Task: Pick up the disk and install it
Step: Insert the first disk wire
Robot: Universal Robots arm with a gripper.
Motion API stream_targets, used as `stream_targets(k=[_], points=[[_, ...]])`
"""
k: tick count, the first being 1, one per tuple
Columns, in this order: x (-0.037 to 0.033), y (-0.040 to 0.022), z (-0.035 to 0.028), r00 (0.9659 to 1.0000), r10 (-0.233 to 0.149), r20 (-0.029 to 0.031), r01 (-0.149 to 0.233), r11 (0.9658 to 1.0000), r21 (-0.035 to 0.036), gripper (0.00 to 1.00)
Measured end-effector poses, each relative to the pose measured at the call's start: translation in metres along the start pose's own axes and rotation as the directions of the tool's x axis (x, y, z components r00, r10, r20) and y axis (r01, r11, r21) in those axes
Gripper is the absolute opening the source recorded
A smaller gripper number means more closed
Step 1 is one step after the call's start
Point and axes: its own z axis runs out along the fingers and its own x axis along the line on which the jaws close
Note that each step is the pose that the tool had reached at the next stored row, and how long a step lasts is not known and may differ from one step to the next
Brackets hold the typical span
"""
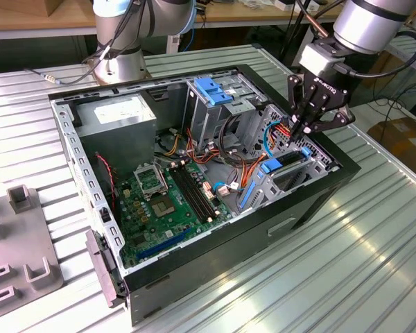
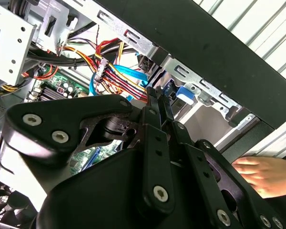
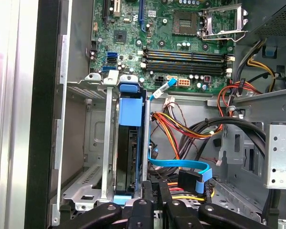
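Table [image 1: 374, 263]: ribbed silver metal slats, streaked with glare.
Behind: wooden bench [image 1: 28, 17] along the far side.
Exterior view's right: brown cardboard box [image 1: 404, 135].

Open black computer case [image 1: 312, 201] on ribbed metal table [image 1: 347, 277]. Inside, in exterior view: grey power supply [image 1: 118, 118] at 10 o'clock, green motherboard [image 1: 163, 208] at 7 o'clock, upright metal cage with blue top [image 1: 215, 94] at 1 o'clock, orange-red cable bundle [image 1: 232, 163] near centre. Outside case: grey fixture [image 1: 21, 243] at 8 o'clock, cardboard box [image 1: 402, 135] at 3 o'clock

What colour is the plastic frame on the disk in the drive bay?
Bright blue. The frame on the disk shows best in the first wrist view.
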Motion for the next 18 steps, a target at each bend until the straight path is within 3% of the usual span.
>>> stream_targets(k=[10,11,13,14,15,18], points=[[0.0039,0.0028,0.0028,1.0,0.005,-0.0002,-0.005,1.0,0.0024,0.17],[0.0046,0.0051,0.0035,1.0,0.005,-0.0001,-0.005,1.0,0.0052,0.17],[0.0048,0.008,0.0043,1.0,0.005,-0.0012,-0.005,0.9998,0.0213,0.17],[0.0047,0.0105,0.0047,1.0,0.005,-0.0019,-0.005,0.9992,0.0392,0.17],[0.0051,0.0138,0.0049,1.0,0.005,-0.0023,-0.005,0.9988,0.0485,0.17],[0.0078,0.0145,0.0051,1.0,0.009,-0.0023,-0.009,0.9988,0.0486,0.17]])
